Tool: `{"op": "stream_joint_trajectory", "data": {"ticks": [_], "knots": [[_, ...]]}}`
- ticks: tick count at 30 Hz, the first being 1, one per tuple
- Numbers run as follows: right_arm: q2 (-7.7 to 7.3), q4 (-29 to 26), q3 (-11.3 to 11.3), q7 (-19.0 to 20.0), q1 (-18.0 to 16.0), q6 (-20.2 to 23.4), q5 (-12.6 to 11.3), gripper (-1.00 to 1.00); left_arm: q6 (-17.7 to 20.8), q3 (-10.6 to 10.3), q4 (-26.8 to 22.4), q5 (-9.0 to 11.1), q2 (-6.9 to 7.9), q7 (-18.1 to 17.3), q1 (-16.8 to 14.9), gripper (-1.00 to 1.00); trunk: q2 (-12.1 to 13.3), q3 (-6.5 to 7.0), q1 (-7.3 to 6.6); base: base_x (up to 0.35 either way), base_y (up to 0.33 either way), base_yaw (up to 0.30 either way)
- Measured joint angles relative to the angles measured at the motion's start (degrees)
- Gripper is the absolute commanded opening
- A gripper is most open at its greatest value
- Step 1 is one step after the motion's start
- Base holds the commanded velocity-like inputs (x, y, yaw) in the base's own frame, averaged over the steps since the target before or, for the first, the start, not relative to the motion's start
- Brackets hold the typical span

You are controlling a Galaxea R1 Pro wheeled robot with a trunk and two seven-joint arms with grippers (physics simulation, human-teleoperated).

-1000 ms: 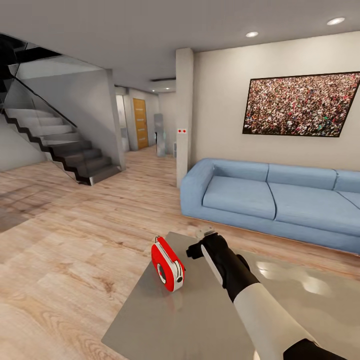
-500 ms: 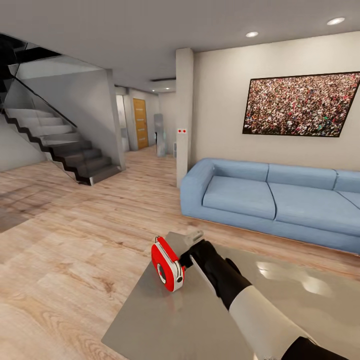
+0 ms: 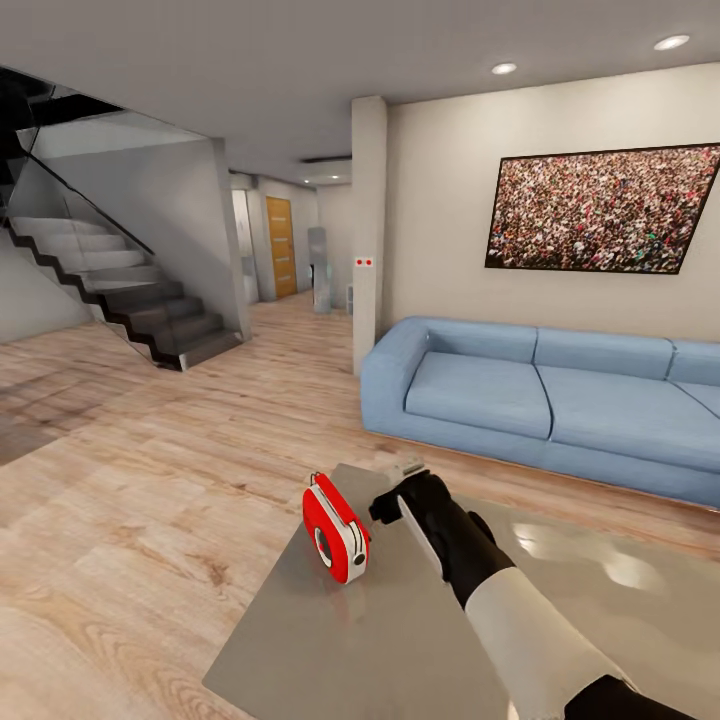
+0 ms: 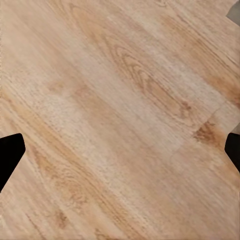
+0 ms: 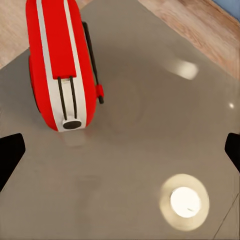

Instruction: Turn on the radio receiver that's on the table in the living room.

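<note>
The red radio receiver (image 3: 335, 528) stands upright near the left end of the glossy grey table (image 3: 380, 640), its round dial facing front-left. In the right wrist view the radio (image 5: 60, 65) shows from above, with its white trim band and thin handle. My right gripper (image 3: 408, 468) hovers just right of the radio, a small gap between them. Its black fingertips (image 5: 10, 152) sit wide apart, so the right gripper (image 5: 120, 150) is open with nothing in it. The left gripper (image 4: 120, 150) is open over bare wood floor (image 4: 120, 100).
A blue sofa (image 3: 540, 400) runs behind the table under a crowd picture (image 3: 600, 210). A white pillar (image 3: 367, 230) stands at the sofa's left end. A staircase (image 3: 110, 290) rises at far left. Wood floor (image 3: 150, 480) spreads left of the table.
My right gripper swung left until it was close against the radio half a second ago, then drew back right to about where it started. The radio has not moved.
</note>
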Motion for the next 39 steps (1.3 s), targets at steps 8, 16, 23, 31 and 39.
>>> {"op": "stream_joint_trajectory", "data": {"ticks": [8, 16, 23, 31, 39], "knots": [[0.00, 0.0, -1.0, 0.0, 0.0, -0.2, 0.0, 1.00, 0.1, 0.0, 0.0, 0.0, 0.05, 0.0, 0.0, 1.00, 0.0, 0.00, 0.00, 0.198, 0.107, 0.000], [0.00, 0.0, -0.9, -0.1, 0.0, -0.2, 0.0, 1.00, 0.1, 0.0, 0.0, -0.1, 0.07, 0.0, 0.0, 1.00, 0.0, 0.00, 0.00, 0.175, 0.117, 0.000], [-1.98, 2.2, -0.8, 2.2, 0.6, -2.4, 2.4, 1.00, -0.5, 0.0, 2.3, 0.0, -2.21, 0.0, 0.9, 1.00, 0.0, 0.00, 0.00, 0.000, 0.000, 0.000], [0.00, 2.7, -0.8, 0.9, 0.5, -1.1, -0.3, 1.00, 0.1, -0.2, 3.8, -0.2, -4.81, -0.1, 0.9, 1.00, 0.0, 0.00, 0.00, 0.000, 0.000, 0.000], [0.00, 2.6, -0.8, -0.3, 0.5, 1.4, -0.3, 1.00, 0.1, -0.3, 4.0, 0.0, -4.96, -0.3, 0.9, 1.00, 0.0, 0.00, 0.00, 0.000, 0.000, 0.000]]}}
